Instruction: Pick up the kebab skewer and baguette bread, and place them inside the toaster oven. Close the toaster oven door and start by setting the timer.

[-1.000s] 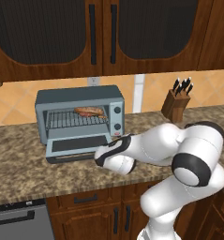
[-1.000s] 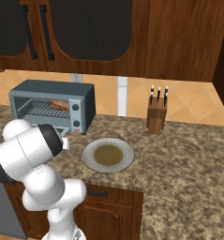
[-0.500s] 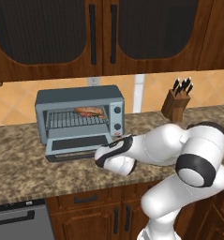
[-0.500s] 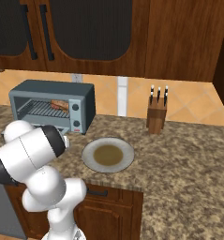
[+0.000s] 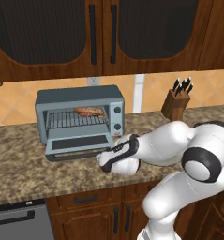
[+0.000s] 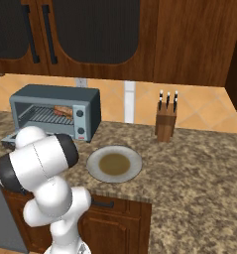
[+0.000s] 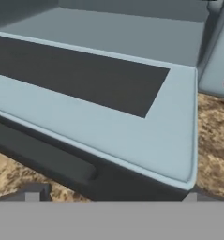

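Hand view: my gripper (image 7: 111,199) spread fully, empty, just below lowered oven door (image 7: 99,112) handle; arm barely shifted; food on rack above; closing door next.

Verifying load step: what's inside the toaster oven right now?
On the wire rack inside the toaster oven lies the baguette bread, door open. A kebab skewer can't be made out; the loaf may hide it.

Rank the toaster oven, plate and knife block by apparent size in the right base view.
1. toaster oven, clearly largest.
2. plate, wider than the block but flat and nearer the camera.
3. knife block, smallest; its order against the plate is unsure.
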You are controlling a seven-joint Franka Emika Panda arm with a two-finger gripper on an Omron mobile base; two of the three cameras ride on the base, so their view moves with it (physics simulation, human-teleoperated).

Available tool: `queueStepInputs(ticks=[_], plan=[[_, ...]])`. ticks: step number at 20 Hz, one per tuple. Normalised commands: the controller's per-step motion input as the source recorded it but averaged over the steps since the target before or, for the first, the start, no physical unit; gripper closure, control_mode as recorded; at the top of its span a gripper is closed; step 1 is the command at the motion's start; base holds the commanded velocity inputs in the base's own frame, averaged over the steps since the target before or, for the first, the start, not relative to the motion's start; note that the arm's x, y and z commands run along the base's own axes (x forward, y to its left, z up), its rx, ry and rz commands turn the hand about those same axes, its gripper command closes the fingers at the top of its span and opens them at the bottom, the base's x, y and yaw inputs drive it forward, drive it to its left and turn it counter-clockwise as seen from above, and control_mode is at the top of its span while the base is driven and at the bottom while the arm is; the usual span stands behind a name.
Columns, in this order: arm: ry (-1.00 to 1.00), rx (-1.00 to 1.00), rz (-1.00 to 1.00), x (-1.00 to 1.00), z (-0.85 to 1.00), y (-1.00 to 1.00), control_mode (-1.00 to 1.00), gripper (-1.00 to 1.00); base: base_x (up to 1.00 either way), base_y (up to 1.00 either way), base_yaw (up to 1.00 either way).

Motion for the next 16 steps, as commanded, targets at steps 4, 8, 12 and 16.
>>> queueStepInputs(ticks=[4, 8, 12, 16], plan=[[-0.14, 0.0, 0.0, 0.41, 0.55, 0.03, -1.0, -1.0, 0.0, 0.0, 0.0], [-0.16, 0.0, 0.0, 0.36, 0.56, 0.02, -1.0, -1.0, 0.0, 0.0, 0.0], [-0.17, 0.0, 0.0, 0.36, 0.64, 0.0, -1.0, -1.0, 0.0, 0.0, 0.0], [-0.19, 0.0, 0.0, 0.36, 0.68, 0.0, -1.0, -1.0, 0.0, 0.0, 0.0]])
